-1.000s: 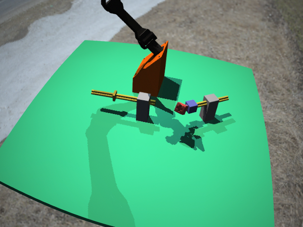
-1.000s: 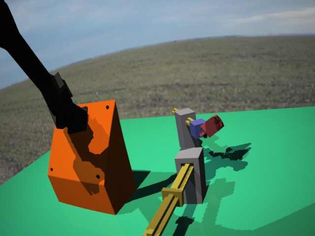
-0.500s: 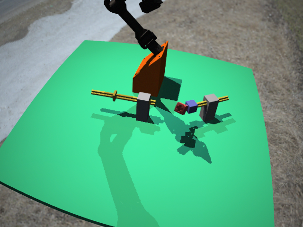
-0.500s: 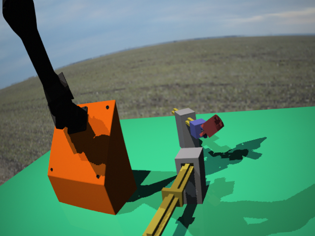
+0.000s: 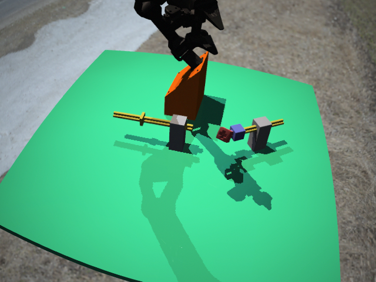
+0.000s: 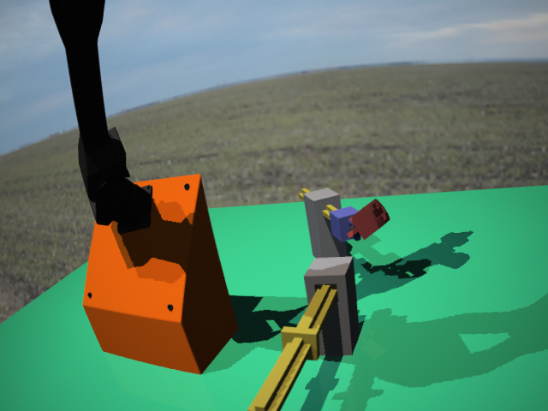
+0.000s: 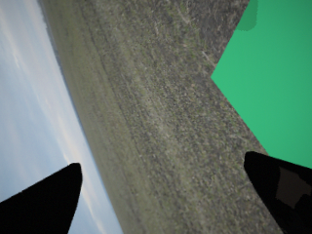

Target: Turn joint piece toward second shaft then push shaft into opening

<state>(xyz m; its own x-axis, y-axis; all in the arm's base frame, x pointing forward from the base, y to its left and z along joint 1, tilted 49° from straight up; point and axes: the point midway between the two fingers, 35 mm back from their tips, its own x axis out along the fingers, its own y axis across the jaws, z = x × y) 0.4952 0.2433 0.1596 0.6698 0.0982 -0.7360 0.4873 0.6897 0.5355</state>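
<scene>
The red joint piece point(image 5: 224, 134) point(image 6: 368, 218) hangs on a blue hinge cube point(image 5: 237, 131) point(image 6: 342, 222) at the end of the fixed yellow shaft point(image 5: 274, 123), which runs through the light grey block point(image 5: 259, 133) point(image 6: 321, 221). The joint piece is tilted off the shaft line. The second yellow shaft point(image 5: 127, 115) point(image 6: 288, 366) lies in the dark grey block point(image 5: 177, 136) point(image 6: 336, 305), and its tip stands clear of the joint piece. My gripper point(image 7: 165, 165) is open and empty. It is high in the air, and its wrist view shows only ground, sky and a corner of the green mat point(image 7: 278, 73).
The arm point(image 5: 182, 45) point(image 6: 95, 145) rises from the orange base point(image 5: 185, 94) point(image 6: 145, 282), which stands just behind the dark grey block. A collar point(image 5: 141, 118) point(image 6: 300, 340) sits on the second shaft. Everything stands on the green mat point(image 5: 91, 182) point(image 6: 442, 221), with gravel around it.
</scene>
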